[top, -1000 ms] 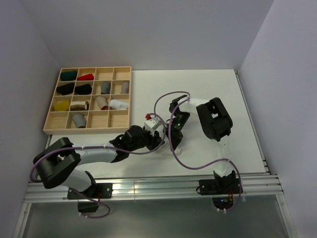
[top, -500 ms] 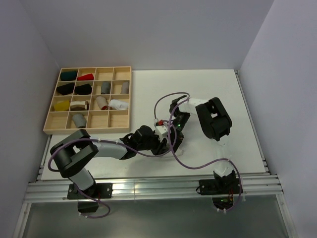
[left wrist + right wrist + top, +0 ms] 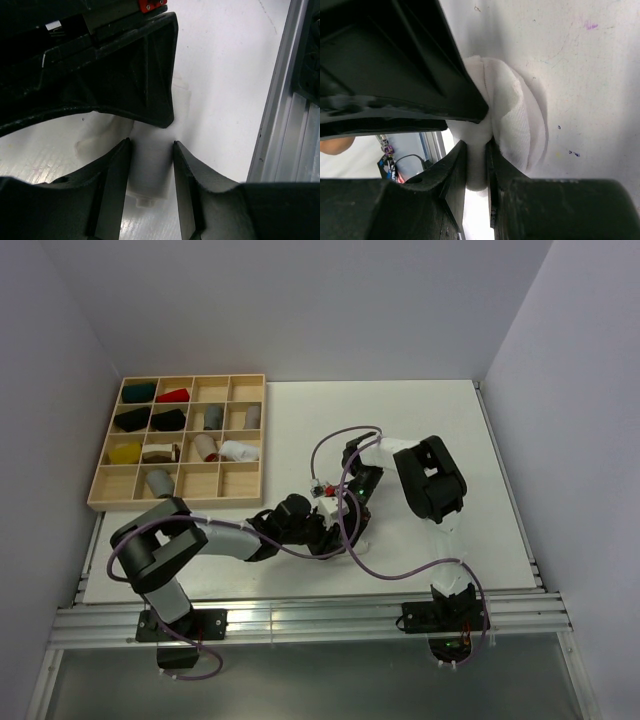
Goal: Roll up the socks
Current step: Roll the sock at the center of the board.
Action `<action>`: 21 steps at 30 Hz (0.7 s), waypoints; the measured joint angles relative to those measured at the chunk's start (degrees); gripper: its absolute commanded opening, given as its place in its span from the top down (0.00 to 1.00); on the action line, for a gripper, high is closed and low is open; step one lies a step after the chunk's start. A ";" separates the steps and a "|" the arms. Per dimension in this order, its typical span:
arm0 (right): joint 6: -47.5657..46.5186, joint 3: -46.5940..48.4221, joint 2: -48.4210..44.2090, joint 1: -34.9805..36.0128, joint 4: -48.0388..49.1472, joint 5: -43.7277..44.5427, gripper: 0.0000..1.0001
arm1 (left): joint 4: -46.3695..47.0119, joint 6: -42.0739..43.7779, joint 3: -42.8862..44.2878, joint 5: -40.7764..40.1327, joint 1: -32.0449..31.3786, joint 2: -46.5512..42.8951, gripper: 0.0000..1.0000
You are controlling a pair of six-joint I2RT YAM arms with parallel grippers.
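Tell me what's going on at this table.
Two robot arms are working on one soft white fabric sock in the middle of the white table. The right claw is pinched shut on a fold of it. The left claw straddles the same sock, jaws apart, right beside the other one. The wooden compartment tray at the far left holds small rolled cloth bundles.

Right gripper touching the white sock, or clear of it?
Touching. The right wrist view shows the right gripper closed on a fold of the white sock, fabric pinched between its fingers, no gap.
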 measured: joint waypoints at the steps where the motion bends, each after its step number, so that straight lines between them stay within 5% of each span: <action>1: 0.02 0.00 0.00 0.00 -0.02 0.00 0.80 | 0.24 0.00 0.07 0.02 0.00 0.44 0.55; 7: 0.22 0.02 0.00 0.00 0.00 0.66 0.79 | 0.59 -1.11 2.14 1.25 0.02 3.74 0.67; 12: 2.08 -0.94 -0.59 -0.66 0.70 2.36 0.63 | 0.66 -4.44 4.31 3.87 0.68 6.32 0.98; 21: 10.51 -4.57 -6.27 -2.47 7.76 5.95 0.50 | 1.18 -8.90 6.58 5.75 1.92 8.92 1.00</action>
